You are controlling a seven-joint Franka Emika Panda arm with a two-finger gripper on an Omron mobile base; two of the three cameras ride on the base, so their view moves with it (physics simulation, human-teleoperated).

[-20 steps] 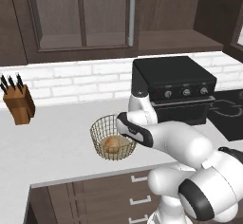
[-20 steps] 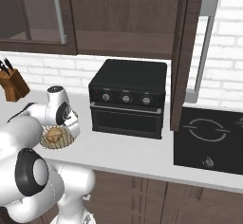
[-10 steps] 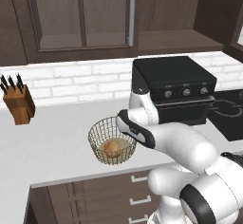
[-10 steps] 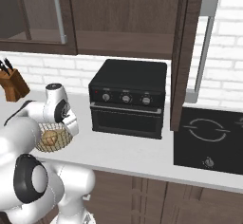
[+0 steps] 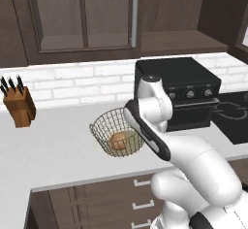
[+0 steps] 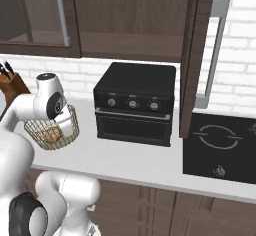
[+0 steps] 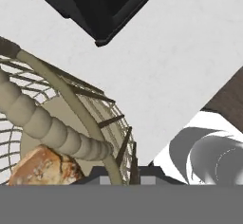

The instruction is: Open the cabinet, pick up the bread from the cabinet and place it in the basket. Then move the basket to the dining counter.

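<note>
While the white arm bends down over the grey worktop (image 5: 53, 150) in the left base view, its hand sits at the right rim of the round basket of thin tan wire mesh (image 5: 109, 131). The small golden-brown bread roll (image 5: 119, 140) lies inside this basket, on its bottom. A wooden knife block (image 5: 19, 107) stands well apart to the left, a black countertop oven (image 5: 186, 89) is behind the arm, and the dark brown wall cabinet with glass doors (image 5: 82, 17) hangs above.

From the right base view, the basket (image 6: 62, 130) is held tilted above the worktop (image 6: 135, 160) left of the oven (image 6: 135, 105), with the bread (image 6: 50, 135) inside. The arm's wrist covers part of the basket's far rim. A black cooktop (image 6: 220, 147) lies to the right.

Seen from the hand view, the basket's rim (image 7: 61, 90) runs down right to the gripper (image 7: 126, 179) at the bottom edge. The jaws are closed, and they seem to pinch the basket's wire wall. The bread (image 7: 45, 166) is at the lower left, inside the basket.
</note>
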